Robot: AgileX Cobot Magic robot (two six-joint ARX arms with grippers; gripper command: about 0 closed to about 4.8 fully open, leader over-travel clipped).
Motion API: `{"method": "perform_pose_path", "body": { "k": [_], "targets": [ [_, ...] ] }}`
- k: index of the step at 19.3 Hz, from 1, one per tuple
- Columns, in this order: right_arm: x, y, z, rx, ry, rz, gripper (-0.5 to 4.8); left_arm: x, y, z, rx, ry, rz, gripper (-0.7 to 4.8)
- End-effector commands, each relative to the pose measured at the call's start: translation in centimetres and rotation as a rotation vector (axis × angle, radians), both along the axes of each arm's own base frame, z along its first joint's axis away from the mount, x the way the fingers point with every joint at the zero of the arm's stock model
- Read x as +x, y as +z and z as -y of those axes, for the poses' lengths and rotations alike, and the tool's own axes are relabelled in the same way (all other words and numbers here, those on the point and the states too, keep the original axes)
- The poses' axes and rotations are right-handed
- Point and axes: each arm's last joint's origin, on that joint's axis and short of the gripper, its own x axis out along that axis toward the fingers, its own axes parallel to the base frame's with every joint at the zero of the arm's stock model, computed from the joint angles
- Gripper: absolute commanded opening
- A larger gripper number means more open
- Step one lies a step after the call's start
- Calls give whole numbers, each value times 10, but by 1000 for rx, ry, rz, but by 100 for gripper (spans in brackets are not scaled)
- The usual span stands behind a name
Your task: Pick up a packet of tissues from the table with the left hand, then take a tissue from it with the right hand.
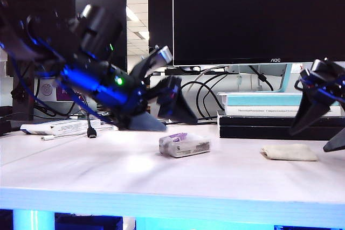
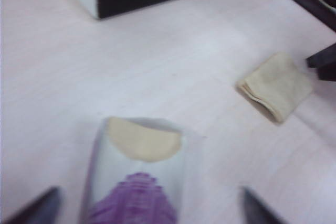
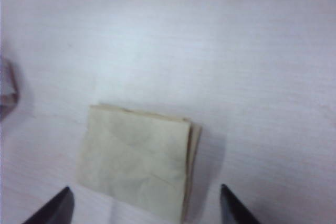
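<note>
Tissue pack (image 1: 184, 145) lies mid tabletop (image 1: 108, 171), nothing gripping it. Left gripper (image 1: 164, 112) just above-left of pack, fingers wide apart, empty. Folded tissue (image 1: 289, 153) lies right of pack; right gripper (image 1: 322, 133) over it, fingers spread, empty.
</note>
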Motion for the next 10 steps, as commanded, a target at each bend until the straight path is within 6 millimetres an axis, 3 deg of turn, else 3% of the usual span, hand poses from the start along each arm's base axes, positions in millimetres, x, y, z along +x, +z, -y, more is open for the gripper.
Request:
{"method": "perform_pose_path", "body": {
  "k": [1, 6, 8, 10],
  "targets": [
    [-2, 17, 0, 6, -4, 84, 352, -1, 21, -5, -8, 33, 40, 479],
    [-23, 69, 4, -76, -68, 363, 349, -11, 77, -25, 9, 144, 208, 479],
    [-50, 93, 7, -120, -144, 557, 333, -26, 98, -43, 40, 214, 320, 479],
    [-86, 108, 14, -170, -271, 757, 333, -48, 112, -82, 18, 320, 407, 479]
  ]
}}
